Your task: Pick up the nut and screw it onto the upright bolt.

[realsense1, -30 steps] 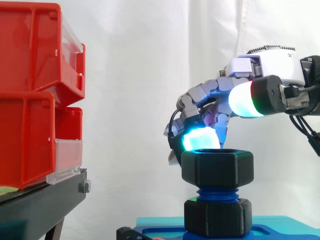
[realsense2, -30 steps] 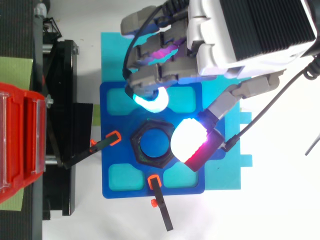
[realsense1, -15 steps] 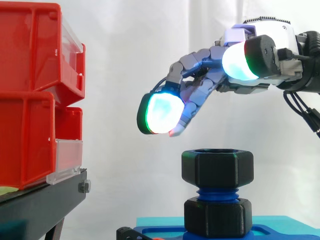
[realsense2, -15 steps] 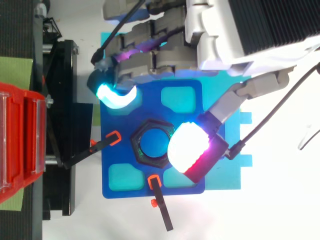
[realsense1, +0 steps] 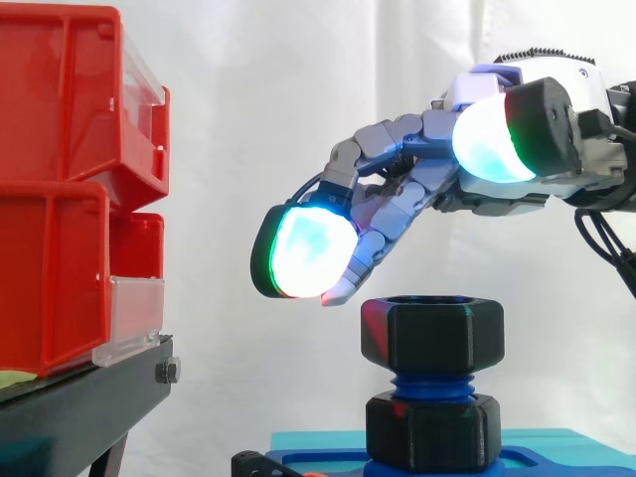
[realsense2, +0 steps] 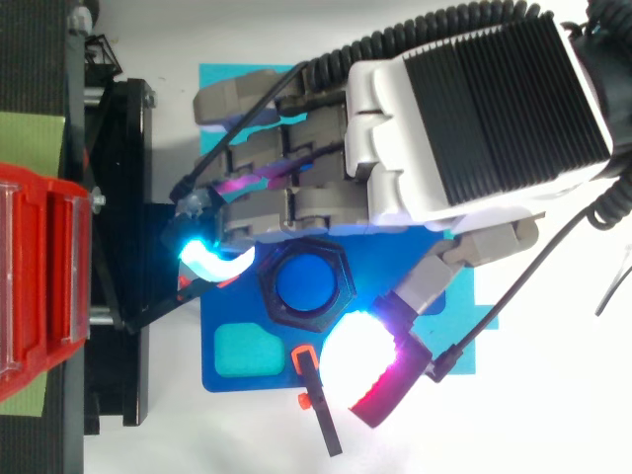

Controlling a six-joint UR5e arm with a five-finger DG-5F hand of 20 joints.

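Side view, white curtain [realsense1: 248, 119], blue plate [realsense2: 247, 379], nut [realsense1: 431, 333]

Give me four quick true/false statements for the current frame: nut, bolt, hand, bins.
1. The nut sits on the thread of the upright bolt. True.
2. The hand is clamped round the nut. False: it hovers above the nut with its fingers relaxed, holding nothing.
3. In the side view, the red bins stand to the left of the bolt. True.
4. The bolt is red. False: its thread is blue.
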